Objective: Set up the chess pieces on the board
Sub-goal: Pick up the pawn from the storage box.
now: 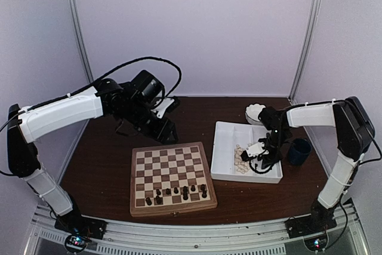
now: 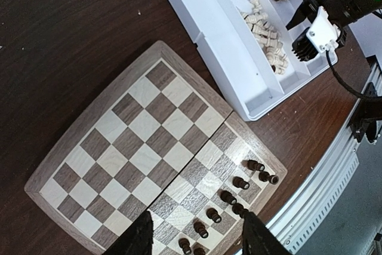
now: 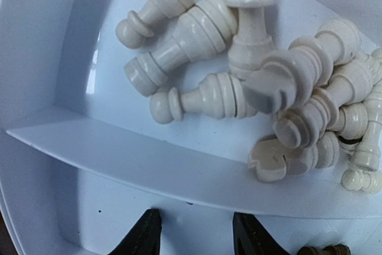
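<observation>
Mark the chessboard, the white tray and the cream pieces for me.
chessboard [image 1: 170,166]: top external view, a bare square near the board's middle.
white tray [image 1: 225,146]: top external view, bare floor left of the pieces.
cream pieces [image 3: 268,85]: right wrist view, a piece at the pile's middle.

Robotics lab test cell. A dark brown table stands inside a bare booth of pale lavender panels, with slim metal posts at 11 and 1 o'clock. A left arm at 9 o'clock and a right arm at 3 o'clock, white and black with looping cables, are bolted to a ribbed aluminium rail at 6 o'clock. Tiny glows at their bases may be status lights. A chessboard and white tray are among the props.
</observation>
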{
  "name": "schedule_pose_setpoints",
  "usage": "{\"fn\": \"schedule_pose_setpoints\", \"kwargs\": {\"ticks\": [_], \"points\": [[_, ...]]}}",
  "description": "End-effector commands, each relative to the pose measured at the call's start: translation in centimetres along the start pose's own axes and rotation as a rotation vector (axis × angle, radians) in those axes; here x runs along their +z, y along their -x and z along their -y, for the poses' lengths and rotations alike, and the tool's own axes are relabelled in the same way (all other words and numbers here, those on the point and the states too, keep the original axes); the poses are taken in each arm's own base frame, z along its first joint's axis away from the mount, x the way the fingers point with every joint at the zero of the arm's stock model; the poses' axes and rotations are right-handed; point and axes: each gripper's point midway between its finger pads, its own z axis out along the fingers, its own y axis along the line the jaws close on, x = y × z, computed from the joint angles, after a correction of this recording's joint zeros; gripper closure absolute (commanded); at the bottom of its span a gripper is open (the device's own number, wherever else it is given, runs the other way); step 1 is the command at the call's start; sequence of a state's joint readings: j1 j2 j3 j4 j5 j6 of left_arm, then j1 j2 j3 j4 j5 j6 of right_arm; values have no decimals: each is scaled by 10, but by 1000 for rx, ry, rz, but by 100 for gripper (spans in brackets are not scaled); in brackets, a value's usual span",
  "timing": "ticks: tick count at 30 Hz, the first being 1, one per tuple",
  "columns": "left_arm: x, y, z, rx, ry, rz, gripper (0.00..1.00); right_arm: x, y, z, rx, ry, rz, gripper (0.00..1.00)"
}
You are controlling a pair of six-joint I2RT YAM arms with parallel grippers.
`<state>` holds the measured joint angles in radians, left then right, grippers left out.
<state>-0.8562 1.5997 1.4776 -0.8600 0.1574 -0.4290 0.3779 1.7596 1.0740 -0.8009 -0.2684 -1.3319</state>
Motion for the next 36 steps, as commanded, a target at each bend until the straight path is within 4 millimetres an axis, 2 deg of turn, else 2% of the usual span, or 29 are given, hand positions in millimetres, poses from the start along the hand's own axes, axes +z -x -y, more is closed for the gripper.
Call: {"fn": "schedule_pose_setpoints", "kwargs": {"ticks": [1,10,14,20,28,36], "points": [[-9,16,0,-2,1,68,49,4,21,-15,-71,15,75,53],[-2,16,1,-10,-11,65,49,11,36,-29,-84,48,107,53],[-2,16,0,-12,-10,67,49,17,40,-35,-75,74,118,58],[0,15,1,-15,-17,63,49,19,32,-46,-52,80,88,71],[7,14,3,-15,-33,63,49,12,25,-43,52,34,83,83],[7,19,9,-3,-71,88,50,-3,13,-36,210,37,121,86]]}}
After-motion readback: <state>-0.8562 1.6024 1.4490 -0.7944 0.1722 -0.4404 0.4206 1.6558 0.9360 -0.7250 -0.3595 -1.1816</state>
